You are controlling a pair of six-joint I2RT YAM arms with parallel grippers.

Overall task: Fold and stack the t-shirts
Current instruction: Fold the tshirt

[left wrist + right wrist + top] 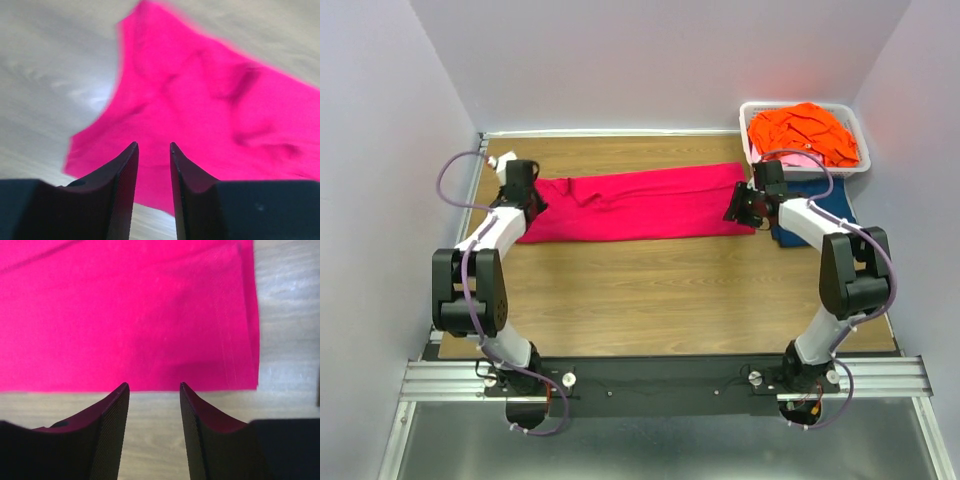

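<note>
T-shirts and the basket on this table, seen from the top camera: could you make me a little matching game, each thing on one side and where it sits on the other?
Things:
1. magenta shirt
2. orange shirt
3. dark blue shirt
4. white basket

Places:
A. at the far right corner of the table
B. piled on top inside the basket
C. laid out long across the far half of the table
D. on the table just in front of the basket

Pairs: 1-C, 2-B, 3-D, 4-A
</note>
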